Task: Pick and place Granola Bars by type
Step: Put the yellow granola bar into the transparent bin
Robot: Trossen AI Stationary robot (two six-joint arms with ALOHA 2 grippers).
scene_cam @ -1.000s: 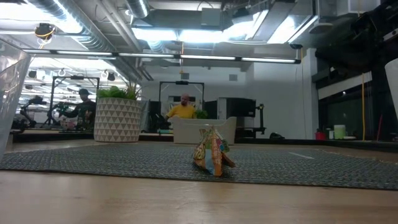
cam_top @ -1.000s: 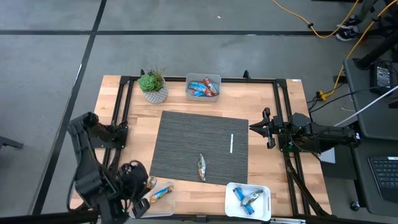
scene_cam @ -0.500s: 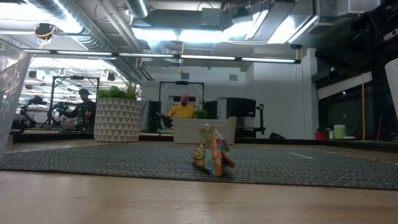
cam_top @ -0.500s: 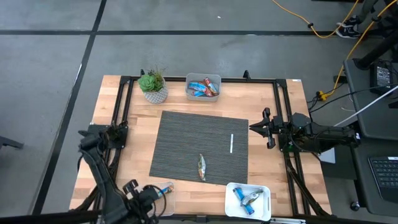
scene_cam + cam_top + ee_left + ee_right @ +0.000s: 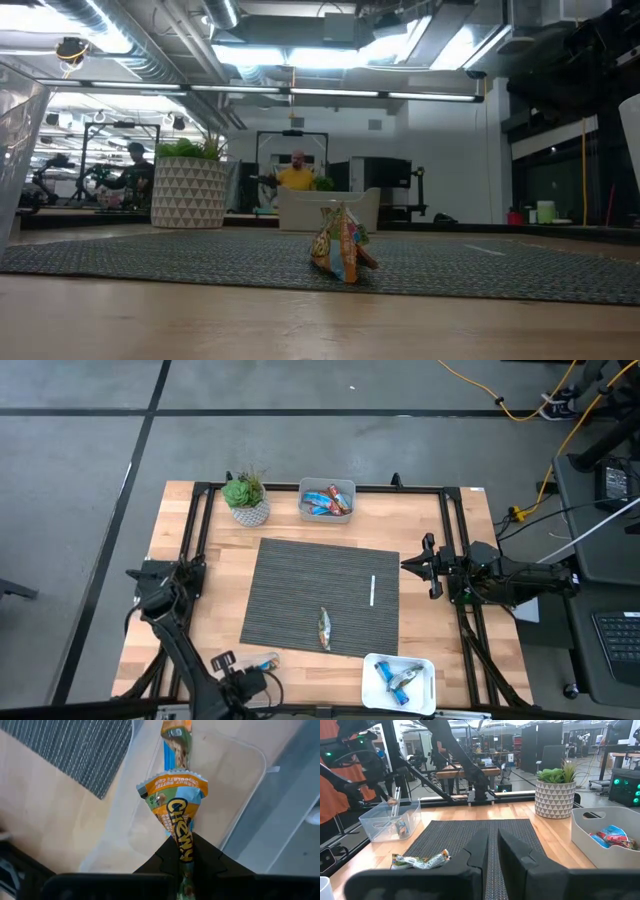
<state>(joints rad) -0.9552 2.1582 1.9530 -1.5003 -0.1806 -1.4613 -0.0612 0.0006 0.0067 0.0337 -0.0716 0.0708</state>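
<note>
Granola bar (image 5: 179, 820) in left tool (image 5: 182, 851) — long axis seemingly vertical, over tray (image 5: 240, 780)

mat (image 5: 300, 575) mostly open, bar (image 5: 324, 629) seemingly alone

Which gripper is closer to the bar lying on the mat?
The left gripper, at the near-left tray, is slightly nearer the bar. The right gripper waits beyond the mat's right edge.
</note>
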